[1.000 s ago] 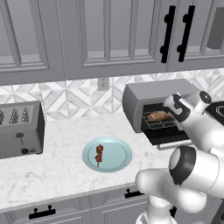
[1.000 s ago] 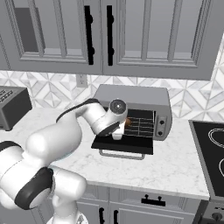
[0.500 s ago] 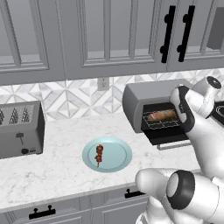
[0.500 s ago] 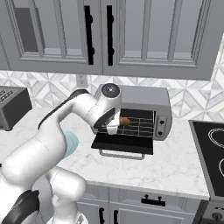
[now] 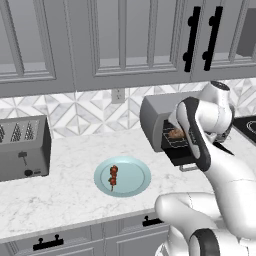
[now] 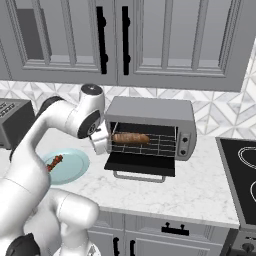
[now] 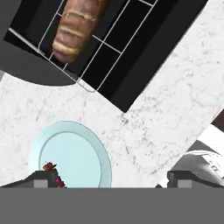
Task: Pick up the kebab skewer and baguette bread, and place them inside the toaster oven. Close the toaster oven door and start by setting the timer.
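We see the end effector (image 6: 100,144) hanging just off the left edge of the toaster oven (image 6: 150,127), its fingers spread wide with nothing between them. The baguette bread (image 6: 131,138) lies lengthwise on the wire rack (image 6: 150,145) inside the open cavity. The toaster oven door (image 6: 141,165) is folded down flat toward us, its silver bar handle at the front edge, above the marble table (image 6: 190,185). The knob panel (image 6: 184,142) sits at the oven's right end.

In the hand view we look down past the door's corner (image 7: 124,109) to bare table and, beyond it, the pale blue plate (image 7: 87,153). The kebab skewer (image 5: 113,175) rests on that plate, well apart from the oven. A slotted toaster (image 5: 22,147) stands at the far left, with open table between it and the plate.
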Robot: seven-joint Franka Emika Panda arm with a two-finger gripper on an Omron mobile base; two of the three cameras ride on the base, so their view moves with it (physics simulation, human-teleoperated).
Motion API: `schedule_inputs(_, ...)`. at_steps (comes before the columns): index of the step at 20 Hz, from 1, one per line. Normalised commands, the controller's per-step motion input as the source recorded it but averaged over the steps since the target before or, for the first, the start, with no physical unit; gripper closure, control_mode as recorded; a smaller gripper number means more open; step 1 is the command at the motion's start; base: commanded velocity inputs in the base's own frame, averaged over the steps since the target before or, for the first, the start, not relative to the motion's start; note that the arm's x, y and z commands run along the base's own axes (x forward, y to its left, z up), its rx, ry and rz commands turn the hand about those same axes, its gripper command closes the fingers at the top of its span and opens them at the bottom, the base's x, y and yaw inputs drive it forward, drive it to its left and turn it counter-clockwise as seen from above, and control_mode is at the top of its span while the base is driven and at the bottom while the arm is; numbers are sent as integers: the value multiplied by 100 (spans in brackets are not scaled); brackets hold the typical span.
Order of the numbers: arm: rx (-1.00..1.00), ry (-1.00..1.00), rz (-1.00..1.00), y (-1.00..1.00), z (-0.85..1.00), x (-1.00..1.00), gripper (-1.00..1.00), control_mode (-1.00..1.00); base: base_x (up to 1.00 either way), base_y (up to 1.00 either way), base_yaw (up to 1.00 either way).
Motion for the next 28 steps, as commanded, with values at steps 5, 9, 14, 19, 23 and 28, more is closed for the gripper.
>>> schedule_inputs(5,-8,23,43,100,0,-19,-100,-100,0,0,0)
schedule_inputs(9,-11,15,34,99,-11,0,-100,-100,0,0,0)
schedule_inputs(14,-6,3,24,55,-31,3,-100,-100,0,0,0)
schedule_inputs(19,0,-3,14,41,-60,17,-100,-100,0,0,0)
schedule_inputs(23,0,-3,10,50,-58,19,-100,-100,0,0,0)
schedule_inputs(28,0,0,9,49,-37,43,-100,-100,0,0,0)
